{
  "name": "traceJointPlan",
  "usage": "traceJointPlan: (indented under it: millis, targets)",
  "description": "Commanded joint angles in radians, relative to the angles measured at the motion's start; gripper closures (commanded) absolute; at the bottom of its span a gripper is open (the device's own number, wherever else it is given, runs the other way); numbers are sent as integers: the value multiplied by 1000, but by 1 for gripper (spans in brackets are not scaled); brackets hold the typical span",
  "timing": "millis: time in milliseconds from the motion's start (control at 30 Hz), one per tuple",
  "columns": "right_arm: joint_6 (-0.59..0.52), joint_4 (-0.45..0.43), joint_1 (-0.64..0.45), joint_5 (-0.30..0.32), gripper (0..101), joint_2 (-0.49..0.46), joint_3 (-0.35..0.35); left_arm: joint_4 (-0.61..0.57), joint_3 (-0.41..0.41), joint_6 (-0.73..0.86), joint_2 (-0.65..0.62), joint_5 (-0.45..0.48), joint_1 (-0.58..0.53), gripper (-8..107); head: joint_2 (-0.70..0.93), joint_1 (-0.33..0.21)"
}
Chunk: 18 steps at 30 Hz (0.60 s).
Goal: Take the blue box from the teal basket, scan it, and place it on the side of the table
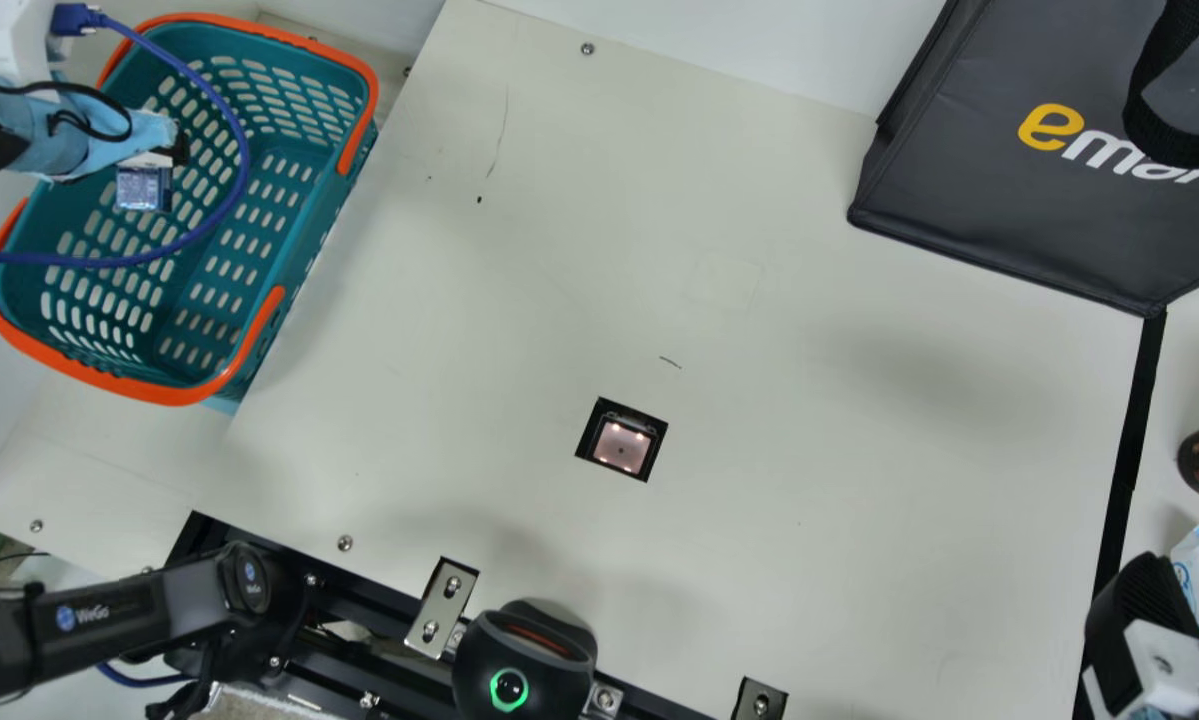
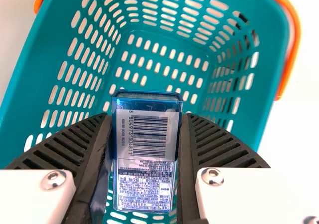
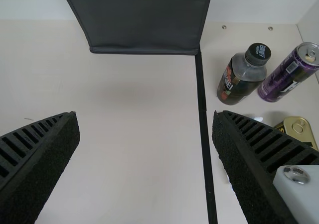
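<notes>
- The basket, left of the window and beyond it, lies under the box; how high the box sits over its floor I cannot tell.
- The left gripper, likewise left of the window and beyond it, has the box pinched between its two ribbed fingers, one on each long narrow side.
- The box looks light and fairly stiff, with a glossy blue skin that may slip under a loose grip; a hard squeeze might dent it.
- The present hold seems the right one: sides gripped, broad printed face left free. Keep the fingers off that face.
- That face carries a pale label with a barcode, digits beside it and small dense print below. It points to the wrist camera, so the wrist will probably have to turn it toward the window.
- The window, a dark-edged opening with small lights in it, is presumably where the code gets read.
- The bag, right of the window and beyond it, bears large yellow and white lettering.
- The right gripper, right of the window and nearer the robot, is wide apart with nothing between its fingers.
- The bottle, farther right of the window, has a dark printed label.
</notes>
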Motion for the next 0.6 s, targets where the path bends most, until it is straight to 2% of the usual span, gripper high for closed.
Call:
traceJointPlan:
  millis: [0, 567]
  targets:
    - [0, 0, 0, 0, 6, 0, 0, 7, 4, -20, -26, 7, -20, 107, 2, -29]
    - [0, 0, 0, -1, 6, 0, 0, 114, 93, -223, -204, 56, -286, 107, 2, -29]
